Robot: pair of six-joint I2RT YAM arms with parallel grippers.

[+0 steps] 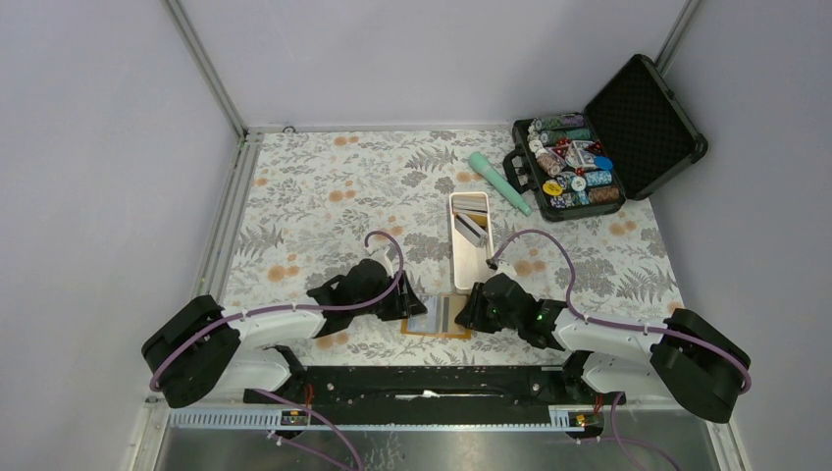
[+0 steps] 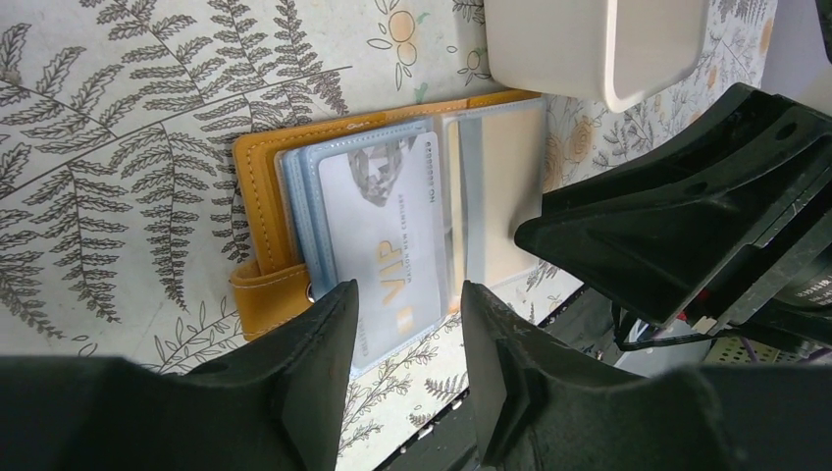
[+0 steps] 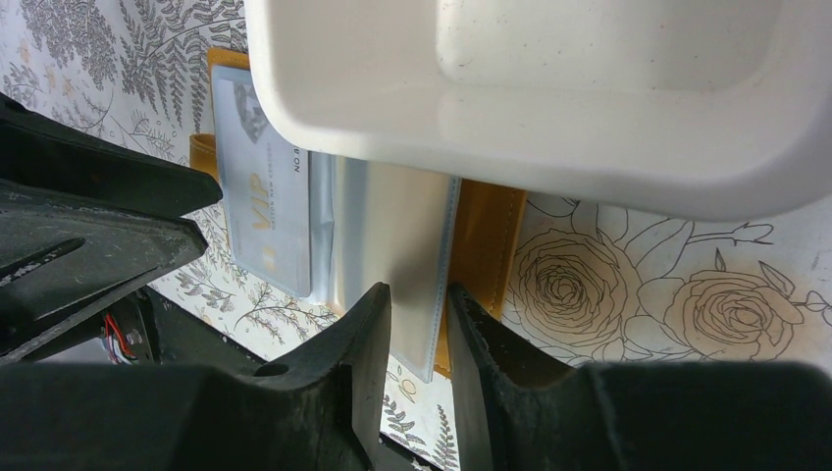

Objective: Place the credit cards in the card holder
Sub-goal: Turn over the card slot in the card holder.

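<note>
1. L claw (image 2: 407,294): fingers part-spread, one each side of near end of VIP card (image 2: 383,231); contact w/ card edges cannot be told.
2. Card lies flat on clear pockets of open orange wallet (image 2: 260,167) just ahead of L claw, near end overhanging wallet edge.
3. R claw (image 3: 416,294): narrow gap; clear pocket leaf (image 3: 392,226) runs into it; pinch cannot be told.
4. White tray (image 3: 589,118) just ahead of R claw.

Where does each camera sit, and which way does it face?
Top external: above, behind the bases, looking down at floral table; both arms show.
Left wrist: on left arm, past its fingers onto the grey VIP card.
Right wrist: on right arm, past its fingers onto the long white tray.
Shared: both wrist views show the orange leather-like card holder.
</note>
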